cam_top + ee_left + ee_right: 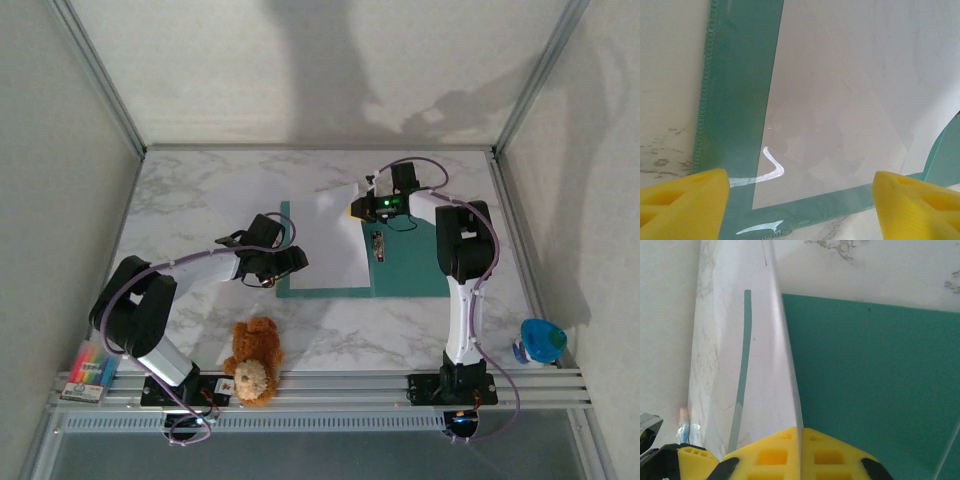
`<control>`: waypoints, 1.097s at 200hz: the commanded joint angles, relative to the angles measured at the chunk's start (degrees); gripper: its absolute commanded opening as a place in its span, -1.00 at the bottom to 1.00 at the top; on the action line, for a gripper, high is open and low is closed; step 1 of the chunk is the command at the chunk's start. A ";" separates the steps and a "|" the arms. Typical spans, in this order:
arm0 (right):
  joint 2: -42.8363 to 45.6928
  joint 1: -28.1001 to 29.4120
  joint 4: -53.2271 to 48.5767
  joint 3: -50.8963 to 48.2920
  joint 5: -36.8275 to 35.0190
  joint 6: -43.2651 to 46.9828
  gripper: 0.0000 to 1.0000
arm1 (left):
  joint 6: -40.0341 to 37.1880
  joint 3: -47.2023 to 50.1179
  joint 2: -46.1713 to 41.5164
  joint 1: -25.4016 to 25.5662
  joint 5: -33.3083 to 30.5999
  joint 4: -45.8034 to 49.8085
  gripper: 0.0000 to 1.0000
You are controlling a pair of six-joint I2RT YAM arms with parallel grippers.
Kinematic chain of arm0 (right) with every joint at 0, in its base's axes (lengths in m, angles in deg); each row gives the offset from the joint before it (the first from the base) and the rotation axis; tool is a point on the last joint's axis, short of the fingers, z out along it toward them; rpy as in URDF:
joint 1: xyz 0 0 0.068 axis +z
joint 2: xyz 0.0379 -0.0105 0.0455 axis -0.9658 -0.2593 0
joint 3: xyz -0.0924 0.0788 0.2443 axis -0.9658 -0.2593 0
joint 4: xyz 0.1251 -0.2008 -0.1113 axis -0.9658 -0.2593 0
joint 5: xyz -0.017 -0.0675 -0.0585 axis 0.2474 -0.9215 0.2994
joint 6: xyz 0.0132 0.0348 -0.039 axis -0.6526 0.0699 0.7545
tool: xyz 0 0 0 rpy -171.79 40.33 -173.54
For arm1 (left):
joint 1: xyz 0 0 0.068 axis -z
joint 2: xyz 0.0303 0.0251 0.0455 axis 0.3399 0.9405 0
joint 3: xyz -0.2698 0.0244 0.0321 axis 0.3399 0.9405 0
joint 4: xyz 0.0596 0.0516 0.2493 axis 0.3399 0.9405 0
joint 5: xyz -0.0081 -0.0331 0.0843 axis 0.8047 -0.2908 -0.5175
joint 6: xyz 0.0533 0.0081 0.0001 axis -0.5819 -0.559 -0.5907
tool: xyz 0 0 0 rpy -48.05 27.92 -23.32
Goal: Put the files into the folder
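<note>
Your right wrist view makes plain what overhead blurs: right gripper [801, 435] jaws clenched on the edge of a thin white sheet; left gripper [800, 197] jaws released.

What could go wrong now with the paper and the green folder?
1. The right fingers pinch a thin pale sheet just at its edge, lifting it up over the open folder. It might slip out or crease.
2. The left fingers are open over the folder's corner, gripping nothing. So the white paper lying there could slide if the lifted sheet tugs it.
</note>
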 commanded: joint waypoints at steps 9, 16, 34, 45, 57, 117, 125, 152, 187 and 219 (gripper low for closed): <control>2.95 0.82 2.28 -1.31 0.72 -1.91 -1.00 | 0.51 0.78 -1.63 0.40 -1.52 0.82 0.51; 2.90 0.81 2.41 -1.32 0.57 -2.10 -1.00 | 0.48 0.78 -1.64 0.37 -1.47 0.89 0.51; 2.57 1.13 2.09 -0.60 0.27 -1.93 -1.00 | 0.51 0.78 -1.75 0.43 -1.51 0.94 0.51; 2.24 1.05 1.72 -0.06 -0.10 -1.87 -1.00 | 0.54 0.86 -1.76 0.44 -1.51 0.90 0.51; 1.84 1.13 1.16 0.91 -0.51 -1.75 -1.00 | 0.48 0.94 -1.89 0.43 -1.59 0.93 0.51; 1.32 0.89 -1.09 3.53 -1.49 -0.65 -1.00 | 0.48 1.00 -1.30 0.37 -1.35 0.68 0.52; 1.23 0.84 -1.72 3.84 -1.33 -0.30 -1.00 | 0.41 0.88 -1.25 0.37 -1.42 0.80 0.52; 1.23 0.94 -1.55 3.57 -0.61 0.07 -1.00 | 0.22 0.61 -1.05 0.38 -1.51 0.89 0.52; 1.45 1.43 -0.52 2.11 0.67 0.38 -1.00 | 0.60 1.04 -0.88 0.40 -1.24 0.21 0.52; 2.20 1.96 0.53 0.59 0.98 -0.13 -1.00 | 0.50 1.04 -1.04 0.37 -1.40 0.48 0.52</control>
